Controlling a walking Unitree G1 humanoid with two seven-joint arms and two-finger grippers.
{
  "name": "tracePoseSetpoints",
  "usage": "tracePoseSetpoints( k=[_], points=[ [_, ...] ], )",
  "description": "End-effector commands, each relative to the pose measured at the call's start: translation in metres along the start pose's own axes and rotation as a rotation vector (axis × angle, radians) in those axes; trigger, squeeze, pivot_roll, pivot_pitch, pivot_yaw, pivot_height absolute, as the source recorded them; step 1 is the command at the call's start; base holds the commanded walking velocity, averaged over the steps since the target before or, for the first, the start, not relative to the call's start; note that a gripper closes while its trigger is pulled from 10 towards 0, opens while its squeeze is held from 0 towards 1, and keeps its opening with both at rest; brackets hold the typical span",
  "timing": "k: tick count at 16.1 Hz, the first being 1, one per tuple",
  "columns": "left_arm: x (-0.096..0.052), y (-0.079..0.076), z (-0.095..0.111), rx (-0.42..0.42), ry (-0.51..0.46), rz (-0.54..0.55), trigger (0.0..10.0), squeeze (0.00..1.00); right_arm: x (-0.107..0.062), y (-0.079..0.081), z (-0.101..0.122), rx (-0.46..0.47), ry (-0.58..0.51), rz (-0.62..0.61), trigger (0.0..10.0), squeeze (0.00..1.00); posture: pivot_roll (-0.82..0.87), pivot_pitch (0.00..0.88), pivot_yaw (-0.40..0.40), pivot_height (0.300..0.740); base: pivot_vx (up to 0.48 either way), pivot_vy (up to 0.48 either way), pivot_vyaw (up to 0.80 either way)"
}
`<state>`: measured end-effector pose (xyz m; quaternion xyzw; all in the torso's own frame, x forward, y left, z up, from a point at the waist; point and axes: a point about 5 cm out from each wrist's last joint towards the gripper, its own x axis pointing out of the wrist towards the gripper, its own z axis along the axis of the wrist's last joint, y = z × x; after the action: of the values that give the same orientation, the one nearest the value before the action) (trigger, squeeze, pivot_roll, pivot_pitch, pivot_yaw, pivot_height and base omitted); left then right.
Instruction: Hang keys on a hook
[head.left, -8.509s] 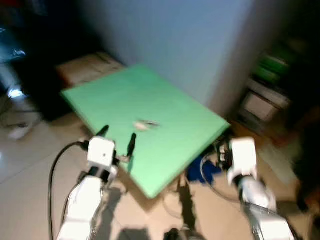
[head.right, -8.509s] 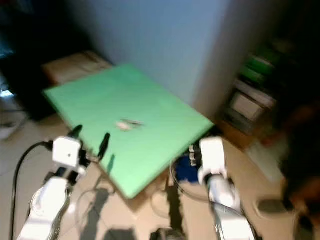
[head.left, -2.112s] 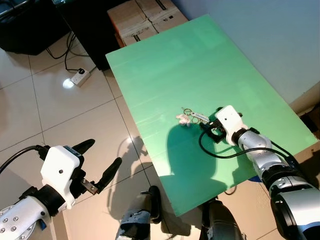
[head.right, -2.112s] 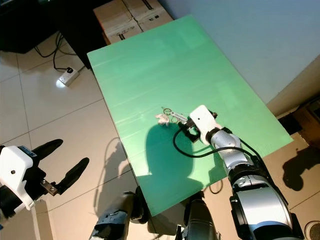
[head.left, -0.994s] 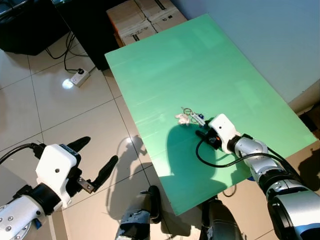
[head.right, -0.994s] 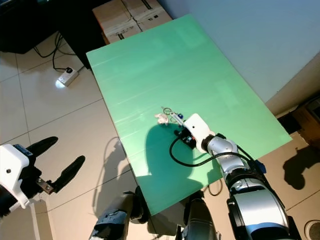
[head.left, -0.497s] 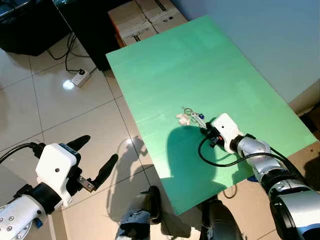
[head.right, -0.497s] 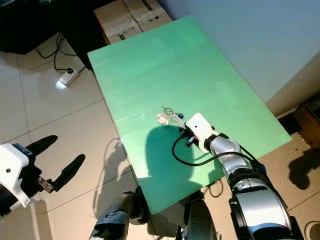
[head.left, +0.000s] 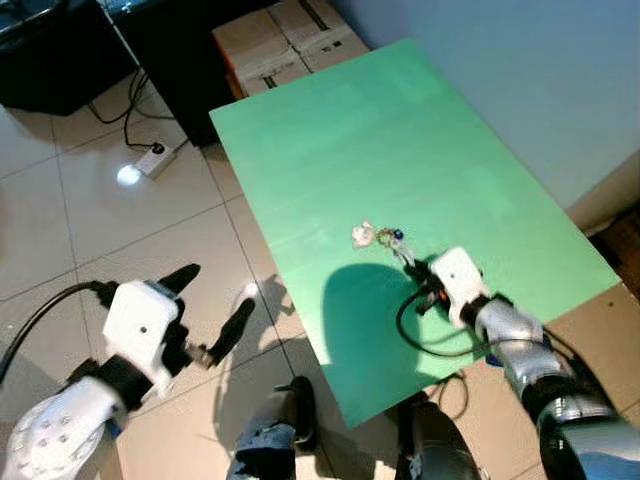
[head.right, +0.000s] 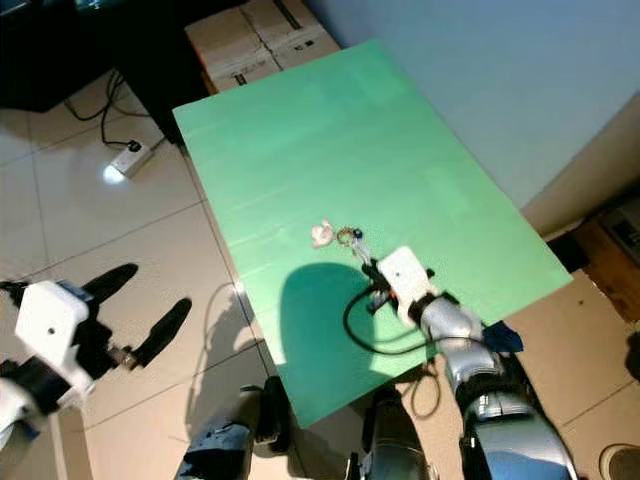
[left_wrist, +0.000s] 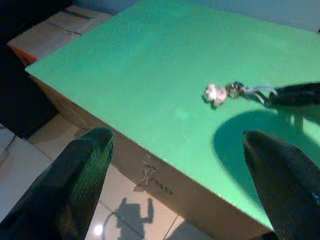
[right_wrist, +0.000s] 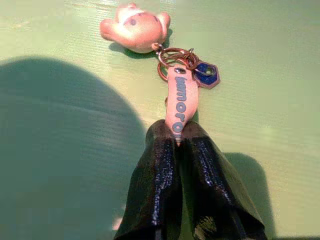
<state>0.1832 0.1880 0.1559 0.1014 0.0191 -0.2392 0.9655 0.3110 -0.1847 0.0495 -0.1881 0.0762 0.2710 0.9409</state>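
The right gripper (right_wrist: 176, 137) pinches the keys (right_wrist: 181, 95) by the strap's very tip. They may slip free when lifted. The left gripper (head.left: 212, 308) hangs spread.

Hidden, cropped and too small to read

The strap's (right_wrist: 178, 105) lower end is buried between the right gripper's (right_wrist: 178, 141) closed fingers (right_wrist: 156, 165), so its length cannot be told; in the head views the keys (head.left: 381, 237) are too small to separate ring, charm and tag. The left gripper's (left_wrist: 175, 165) fingers (left_wrist: 82, 175) are blurred and cut off by the left wrist picture's lower edge. The right arm (head.left: 540, 370) leaves the picture at the bottom corner, and the cardboard boxes (head.left: 283, 40) behind the counter (head.left: 330, 130) are cropped at the top.
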Motion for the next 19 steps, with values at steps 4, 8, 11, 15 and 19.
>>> tracePoseSetpoints(
  k=[4,8,11,15,19],
  points=[
    [0.007,-0.002,-0.007,-0.017,0.008,-0.01,10.0,0.0,-0.015,0.002,-0.021,0.04,0.066,-0.158,0.0,0.0,0.14,0.261,0.098,0.74,0.0,0.0,0.0],
    [0.009,-0.003,-0.009,-0.017,0.006,-0.032,10.0,0.0,-0.027,0.016,-0.038,0.086,0.14,-0.177,0.0,0.0,0.14,0.27,0.107,0.74,0.0,0.0,0.0],
    [0.009,-0.005,-0.01,-0.016,0.004,-0.035,10.0,0.0,-0.035,0.025,-0.05,0.095,0.214,-0.161,0.0,0.0,0.14,0.258,0.098,0.74,0.0,0.0,0.0],
    [0.007,-0.008,-0.011,-0.013,0.004,-0.036,10.0,0.0,-0.054,0.027,-0.054,0.111,0.269,-0.183,0.0,0.0,0.14,0.254,0.079,0.74,0.0,0.0,0.0],
    [0.008,-0.011,-0.012,-0.018,0.003,-0.044,10.0,0.0,-0.067,0.029,-0.049,0.102,0.285,-0.217,10.0,0.0,0.13,0.249,0.073,0.74,0.0,0.0,0.0]
  ],
)
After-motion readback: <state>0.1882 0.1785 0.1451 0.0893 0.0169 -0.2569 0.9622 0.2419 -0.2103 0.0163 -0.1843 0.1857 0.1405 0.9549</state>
